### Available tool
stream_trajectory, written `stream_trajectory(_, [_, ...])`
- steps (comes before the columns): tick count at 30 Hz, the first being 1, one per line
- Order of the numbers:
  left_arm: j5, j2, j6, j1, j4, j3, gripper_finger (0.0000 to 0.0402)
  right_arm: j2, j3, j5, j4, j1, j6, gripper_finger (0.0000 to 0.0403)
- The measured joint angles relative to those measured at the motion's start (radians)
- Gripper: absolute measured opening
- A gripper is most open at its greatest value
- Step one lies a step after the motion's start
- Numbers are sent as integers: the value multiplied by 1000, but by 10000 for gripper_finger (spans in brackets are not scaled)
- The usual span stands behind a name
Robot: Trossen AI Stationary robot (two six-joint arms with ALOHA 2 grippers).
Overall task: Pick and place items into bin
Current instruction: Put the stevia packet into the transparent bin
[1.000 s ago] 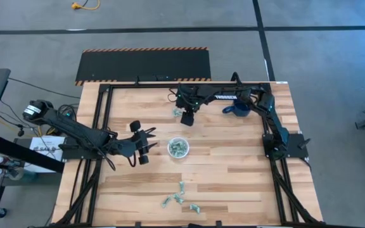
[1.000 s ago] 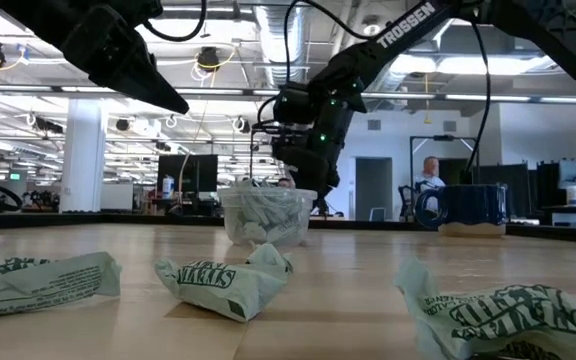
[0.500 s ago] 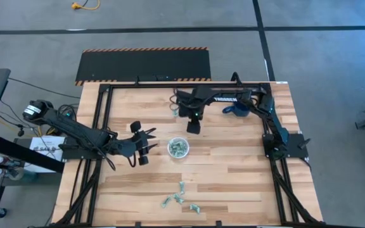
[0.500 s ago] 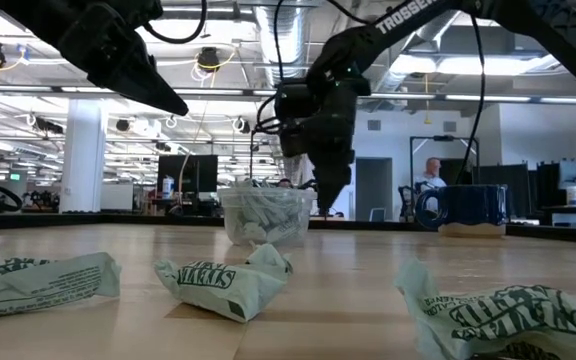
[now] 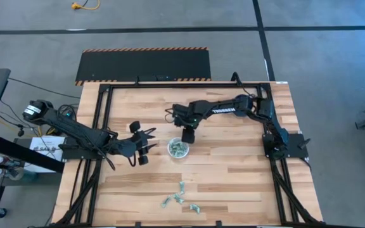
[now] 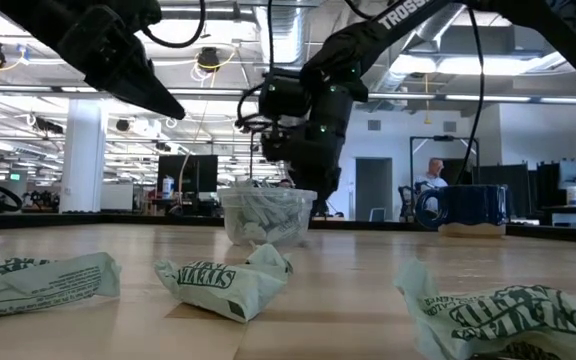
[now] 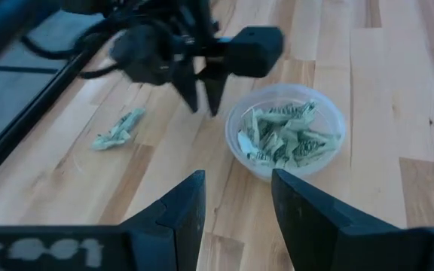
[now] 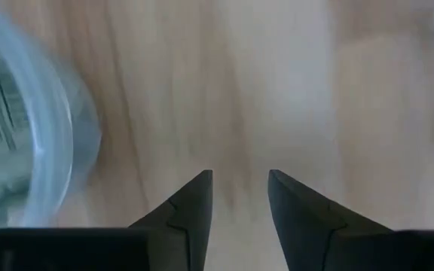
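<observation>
My left gripper (image 5: 146, 140) waits left of the cup (image 5: 178, 148), fingers apart, empty. The cup already holds several wrappers (image 7: 286, 138). My right gripper (image 5: 187, 134), fingers apart and empty, hangs just beside its far rim. Loose wrappers (image 5: 177, 200) remain near me.

A large open industrial lab or workshop hall. Exposed ceiling ducts (image 6: 278, 20) and strip lights run overhead, a concrete floor (image 5: 322, 38) surrounds the wooden table (image 5: 233, 164), and workstation monitors (image 6: 573, 178) stand behind.
</observation>
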Motion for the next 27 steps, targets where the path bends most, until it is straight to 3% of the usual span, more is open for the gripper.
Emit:
stream_trajectory(10, [-10,0,-59,0,-39,0,144,0,-30,77,38,-5,-26,120])
stream_trajectory(27, [-13,0,-71,0,-40,0,144,0,-30,133,186,-68,161,120])
